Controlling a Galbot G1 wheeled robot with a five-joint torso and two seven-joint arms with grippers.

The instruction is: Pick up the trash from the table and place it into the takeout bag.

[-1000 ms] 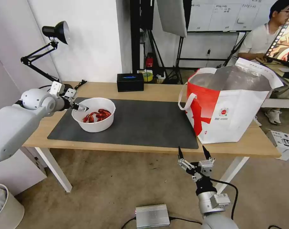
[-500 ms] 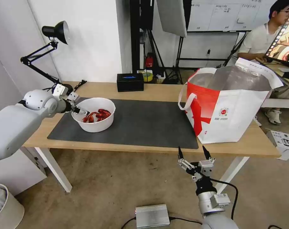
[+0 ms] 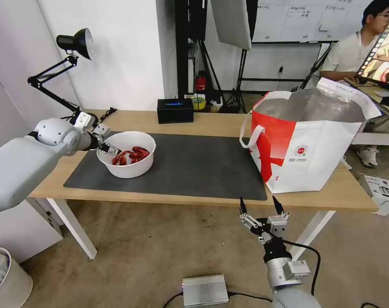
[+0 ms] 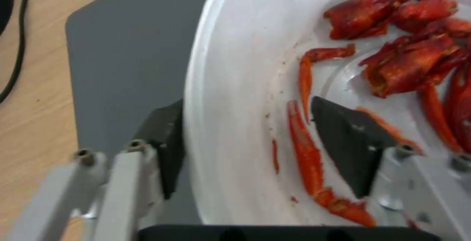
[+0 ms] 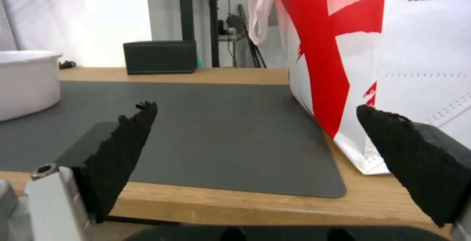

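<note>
Left gripper (image 4: pixel 255 138) straddling the rim of the white round bowl of red crayfish (image 3: pixel 126 154), fingers apart, one pad (image 4: pixel 351 145) inside seen from the wrist, right gripper (image 3: pixel 261 206) spread wide below the light-wood table (image 3: pixel 211 122)

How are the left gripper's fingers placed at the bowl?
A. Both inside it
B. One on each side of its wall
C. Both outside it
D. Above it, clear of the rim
B: in the left wrist view, the left gripper has one finger outside the bowl and one inside by the crayfish.

the bowl (image 4: pixel 235 123) runs off the wrist picture at 12 and 3 o'clock; its wall hides part of the outer finger (image 4: pixel 164 138).
</note>
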